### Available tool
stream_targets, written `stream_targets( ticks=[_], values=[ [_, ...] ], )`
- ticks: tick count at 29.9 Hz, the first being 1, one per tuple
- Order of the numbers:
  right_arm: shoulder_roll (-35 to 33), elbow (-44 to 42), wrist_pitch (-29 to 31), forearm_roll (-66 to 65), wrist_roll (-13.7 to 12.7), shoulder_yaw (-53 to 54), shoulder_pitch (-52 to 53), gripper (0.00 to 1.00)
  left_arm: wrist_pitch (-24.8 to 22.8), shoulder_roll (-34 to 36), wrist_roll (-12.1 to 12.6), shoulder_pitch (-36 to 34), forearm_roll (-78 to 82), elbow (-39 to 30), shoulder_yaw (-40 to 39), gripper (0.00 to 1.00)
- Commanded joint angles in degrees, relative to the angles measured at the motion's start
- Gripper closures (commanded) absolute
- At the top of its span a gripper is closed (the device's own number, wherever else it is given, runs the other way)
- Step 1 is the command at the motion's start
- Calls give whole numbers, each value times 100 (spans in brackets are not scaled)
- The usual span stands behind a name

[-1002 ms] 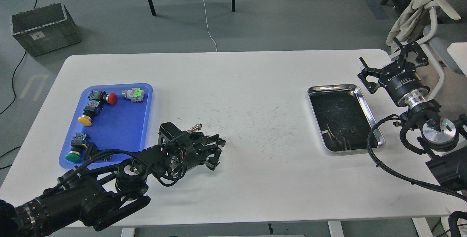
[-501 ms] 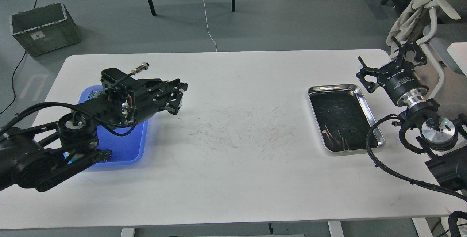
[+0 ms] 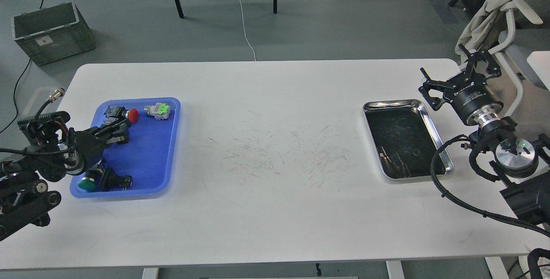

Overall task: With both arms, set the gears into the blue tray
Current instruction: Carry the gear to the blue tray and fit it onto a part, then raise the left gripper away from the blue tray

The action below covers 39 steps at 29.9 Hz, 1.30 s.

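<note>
From the head view, the left gripper (image 3: pixel 116 133) is reaching in over the left part of the blue tray (image 3: pixel 148 154), its fingers too dark and bunched to tell wide from narrow. The right gripper (image 3: pixel 462 75) is hanging wide apart beyond the steel tray (image 3: pixel 432 124), where a few small thin metal pieces are lying, well apart from both grippers.
</note>
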Motion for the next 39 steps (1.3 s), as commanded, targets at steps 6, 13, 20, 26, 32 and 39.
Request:
stream_targets(
  ticks=[6,13,20,26,32,39],
  values=[
    [-11,-44,1,-9,1,-5,-8,7,169,-567,-107,20,18,755,27,95],
    [-64,-52,1,-9,1,-5,-8,7,169,-655,-99,64,27,852,27,94],
    [-64,-52,1,-9,9,-5,-17,7,169,-716,-107,73,27,879,36,93],
    [-64,-52,1,-9,9,4,-9,6,169,-769,-99,73,27,879,36,89],
    [-64,-52,1,-9,18,4,-17,6,177,-770,-99,73,27,879,36,69],
    [-64,-52,1,-9,27,-5,-17,6,195,-770,-125,73,9,826,27,48]
  ],
)
